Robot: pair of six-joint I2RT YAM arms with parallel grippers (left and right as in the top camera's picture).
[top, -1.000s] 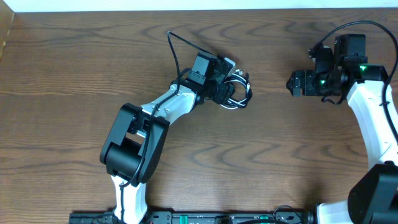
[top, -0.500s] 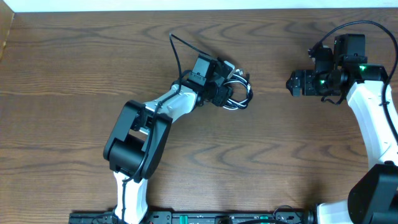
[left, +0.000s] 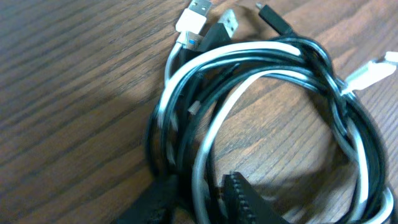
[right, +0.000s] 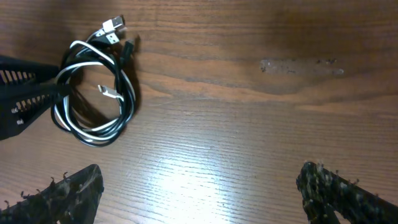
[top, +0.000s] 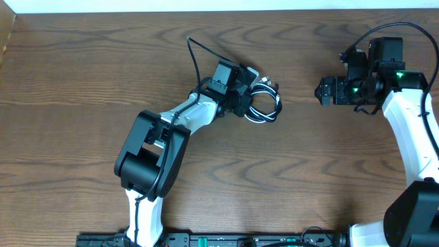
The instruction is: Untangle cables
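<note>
Cables (left: 267, 48) lie coiled together mid-table, plugs on the coil's far side. Left gripper (left: 200, 196) sits at the coil's left rim, jaws nearly closed, pinching black and white strands. Right gripper (top: 322, 91) gapes empty, well apart to the right. Left arm nearer.

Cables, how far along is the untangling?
Done: nothing; the black cable and white cable lie wound together. In hand: the left hand straddles their strands. Left: pulling them apart; the right hand hangs open, away from them.
</note>
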